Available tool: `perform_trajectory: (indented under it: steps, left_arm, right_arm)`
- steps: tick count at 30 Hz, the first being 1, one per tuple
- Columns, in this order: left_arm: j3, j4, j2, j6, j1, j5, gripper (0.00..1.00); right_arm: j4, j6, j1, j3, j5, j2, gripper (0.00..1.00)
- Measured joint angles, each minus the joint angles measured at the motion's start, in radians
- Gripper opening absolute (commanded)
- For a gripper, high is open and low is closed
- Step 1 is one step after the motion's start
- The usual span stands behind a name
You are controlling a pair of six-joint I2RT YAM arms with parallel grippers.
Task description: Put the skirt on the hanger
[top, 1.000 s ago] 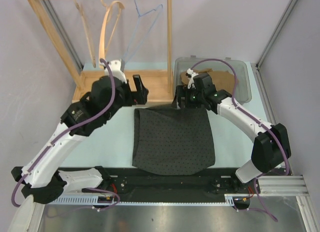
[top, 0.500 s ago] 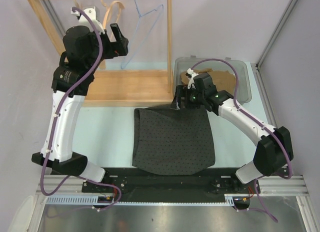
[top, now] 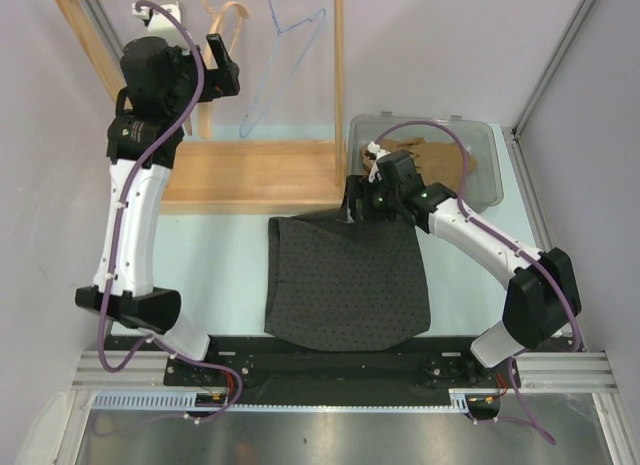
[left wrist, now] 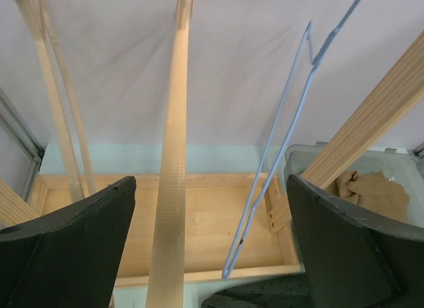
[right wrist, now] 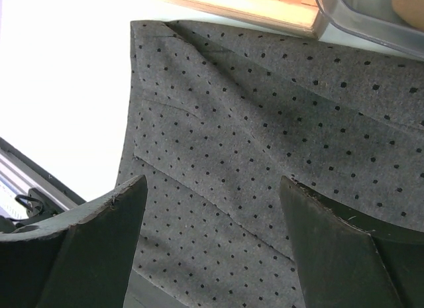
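Clearly early on: fetching the wooden hanger (left wrist: 171,189), with the skirt (top: 345,280) lying flat at the middle of the worktop (top: 220,265), not yet lifted. Up at 11 o'clock, inside the rack (top: 250,170), hovering with the left fingers (top: 220,67) spread wide around that hanger, touching neither side. Leaving aside the blue wire hanger (left wrist: 265,169) at its 1 o'clock. At the skirt's 12 o'clock edge, poised with the right fingers (top: 357,205) spread, pinching nothing. Next, likely: close on the wooden hanger and lift it free of the rack without snagging the wire one.

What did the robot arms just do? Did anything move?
The left arm moved further up to the rack; its open left tool now faces the wooden hanger. Nothing was grabbed. The right tool stayed over the skirt, which lies flat as before.
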Motion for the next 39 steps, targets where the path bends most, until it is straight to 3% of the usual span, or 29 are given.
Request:
perform_trajectory:
  steps: [14,19,30,39]
  left_arm:
    - [0.0,-0.014,0.079,0.005,0.054,-0.004,0.95]
    - [0.0,-0.014,0.077,0.009,0.055,-0.004,0.98]
    - [-0.044,0.011,-0.05,0.022,0.077,-0.04,1.0]
    - [-0.056,0.031,-0.102,-0.07,0.275,0.008,0.99]
  right_arm:
    - [0.022,0.037,0.008,0.0,0.001,0.032,0.84]
    - [0.022,0.045,0.019,0.0,0.012,0.033,0.83]
    - [0.022,0.053,0.037,0.0,0.019,0.055,0.83]
    - [0.022,0.052,0.037,0.0,0.019,0.059,0.83]
